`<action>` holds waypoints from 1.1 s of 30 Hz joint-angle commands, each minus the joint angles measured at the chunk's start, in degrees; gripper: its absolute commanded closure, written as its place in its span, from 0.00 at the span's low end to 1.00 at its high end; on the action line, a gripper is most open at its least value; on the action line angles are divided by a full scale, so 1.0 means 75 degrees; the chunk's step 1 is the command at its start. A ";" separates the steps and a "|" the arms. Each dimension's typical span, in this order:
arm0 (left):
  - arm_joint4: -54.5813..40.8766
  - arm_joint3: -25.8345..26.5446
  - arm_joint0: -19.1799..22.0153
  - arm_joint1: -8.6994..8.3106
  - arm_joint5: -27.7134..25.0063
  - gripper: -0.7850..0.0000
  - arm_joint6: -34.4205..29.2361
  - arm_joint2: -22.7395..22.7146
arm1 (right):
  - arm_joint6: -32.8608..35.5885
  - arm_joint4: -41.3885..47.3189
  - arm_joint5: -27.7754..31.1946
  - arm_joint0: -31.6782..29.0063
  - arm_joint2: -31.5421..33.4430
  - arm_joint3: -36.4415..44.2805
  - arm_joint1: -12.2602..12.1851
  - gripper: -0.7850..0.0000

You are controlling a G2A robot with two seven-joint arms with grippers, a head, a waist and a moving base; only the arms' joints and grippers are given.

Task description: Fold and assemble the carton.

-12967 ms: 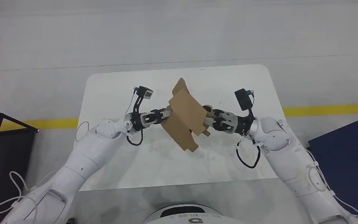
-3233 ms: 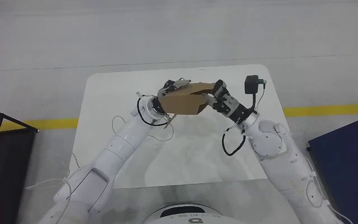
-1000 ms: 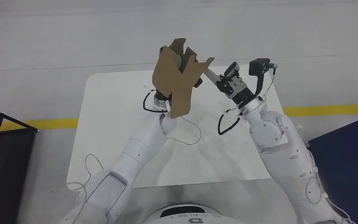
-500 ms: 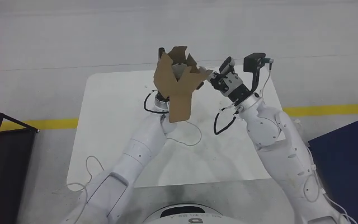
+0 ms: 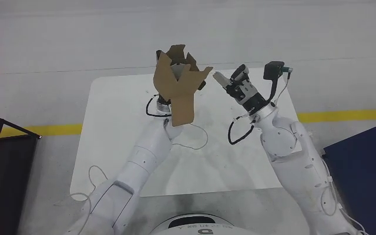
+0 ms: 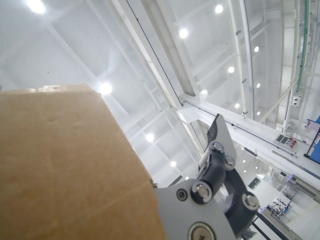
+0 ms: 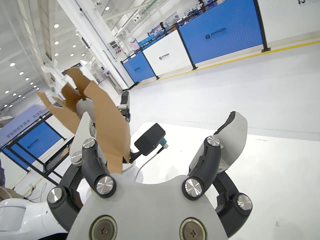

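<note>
Left claw (image 6: 160, 136): mostly covered by the carton, which the left arm holds high over the far middle of the tabletop. It is open, not closed on the cardboard.
Right claw (image 5: 229, 74) (image 7: 160, 123): open, spread wide with nothing between its tips. It hangs above the far right part of the tabletop and points left toward the carton.
Gap: the right claw is just beside the carton's right side and apart from it.
Carton (image 5: 176, 88) (image 6: 62, 163) (image 7: 105, 123): brown cardboard, standing roughly upright on the left arm's end and clear of the tabletop. The flaps at its upper end are unfolded and splay outward in several directions. Its long side panels run straight down.
Carton in the left wrist view: one flat brown panel with a crease line, right next to the claw's metal base.
Tabletop (image 5: 117, 147): white, with rounded corners, below both arms.
Floor: pale grey, with a yellow line (image 5: 335, 116) showing on both sides of the tabletop.
Room: blue panels (image 7: 220, 36) on black frames stand across the floor, and round ceiling lamps (image 6: 183, 33) shine overhead.
</note>
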State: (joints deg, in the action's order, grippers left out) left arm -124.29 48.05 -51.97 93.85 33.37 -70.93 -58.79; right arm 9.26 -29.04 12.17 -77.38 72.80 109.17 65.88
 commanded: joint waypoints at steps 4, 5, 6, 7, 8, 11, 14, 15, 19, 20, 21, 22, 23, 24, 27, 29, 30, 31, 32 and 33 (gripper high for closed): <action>0.0275 -0.0167 0.0093 0.0023 -0.0113 0.03 -0.0113 -0.0048 | 0.0282 0.1114 0.1276 0.0257 -0.0387 -0.0252 0.0069 0.00; 0.0343 -0.0212 0.0115 0.0028 -0.0174 0.03 -0.0174 -0.0055 | 0.0325 0.1227 0.1384 0.0310 -0.0449 -0.0362 0.0082 0.00; 0.0398 -0.0246 0.0133 0.0032 -0.0221 0.05 -0.0221 -0.0057 | 0.0339 0.1252 0.1402 0.0350 -0.0489 -0.0422 0.0091 0.00; 0.0463 -0.0284 0.0158 0.0039 -0.0292 0.07 -0.0291 -0.0060 | 0.0401 0.1214 0.1414 0.0418 -0.0581 -0.0498 0.0105 0.00; 0.0560 -0.0358 0.0193 0.0038 -0.0374 0.08 -0.0373 -0.0074 | 0.0437 0.1155 0.1384 0.0487 -0.0649 -0.0563 0.0118 0.00; 0.0980 -0.0605 0.0324 0.0035 -0.0720 0.13 -0.0719 -0.0088 | 0.0512 0.1042 0.1379 0.0668 -0.0901 -0.0595 0.0167 0.00; 0.1582 -0.0894 0.0487 0.0025 -0.1229 0.18 -0.1227 -0.0070 | 0.0560 0.0767 0.1268 0.0838 -0.1095 -0.0644 0.0208 0.00; 0.1781 -0.0994 0.0540 0.0018 -0.1381 0.21 -0.1379 -0.0067 | 0.0561 0.0699 0.1232 0.0873 -0.1130 -0.0655 0.0217 0.00; 0.2384 -0.1634 0.0862 0.0034 -0.2264 0.25 -0.2065 -0.0171 | 0.0516 0.0455 0.0984 0.1005 -0.1295 -0.0695 0.0269 0.00; 0.2520 -0.1754 0.0932 0.0039 -0.2492 0.28 -0.2161 -0.0191 | 0.0502 0.0466 0.0947 0.1021 -0.1329 -0.0693 0.0282 0.00; 0.2591 -0.1826 0.0973 0.0044 -0.2628 0.29 -0.2216 -0.0208 | 0.0493 0.0468 0.0920 0.1034 -0.1346 -0.0696 0.0290 0.00; 0.2662 -0.1931 0.1042 0.0057 -0.2843 0.29 -0.2277 -0.0252 | 0.0480 0.0451 0.0864 0.1057 -0.1385 -0.0691 0.0305 0.00; 0.2721 -0.1973 0.1084 0.0065 -0.2997 0.30 -0.2277 -0.0286 | 0.0485 0.0448 0.0838 0.1073 -0.1426 -0.0675 0.0318 0.00; 0.2740 -0.1998 0.1100 0.0071 -0.3071 0.30 -0.2277 -0.0313 | 0.0490 0.0459 0.0821 0.1082 -0.1451 -0.0671 0.0326 0.00; 0.2743 -0.2044 0.1139 0.0101 -0.3257 0.31 -0.2277 -0.0437 | 0.0546 0.0471 0.0798 0.1132 -0.1556 -0.0660 0.0357 0.00; 0.2768 -0.2089 0.1160 0.0119 -0.3340 0.31 -0.2277 -0.0523 | 0.0622 0.0540 0.0824 0.1173 -0.1635 -0.0676 0.0381 0.00; 0.2797 -0.2105 0.1168 0.0124 -0.3371 0.32 -0.2277 -0.0538 | 0.0643 0.0581 0.0850 0.1185 -0.1661 -0.0677 0.0388 0.00; 0.2875 -0.2133 0.1185 0.0131 -0.3444 0.32 -0.2277 -0.0567 | 0.0688 0.0634 0.0912 0.1217 -0.1706 -0.0685 0.0401 0.00; 0.2948 -0.2150 0.1198 0.0136 -0.3520 0.32 -0.2277 -0.0584 | 0.0716 0.0676 0.0982 0.1237 -0.1744 -0.0687 0.0411 0.00; 0.2985 -0.2159 0.1201 0.0141 -0.3555 0.32 -0.2277 -0.0596 | 0.0725 0.0710 0.1030 0.1250 -0.1766 -0.0690 0.0418 0.00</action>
State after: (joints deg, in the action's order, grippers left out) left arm -102.40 31.95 -43.02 94.87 7.16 -88.00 -63.16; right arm 14.57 -24.02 19.41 -68.13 59.77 104.01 68.95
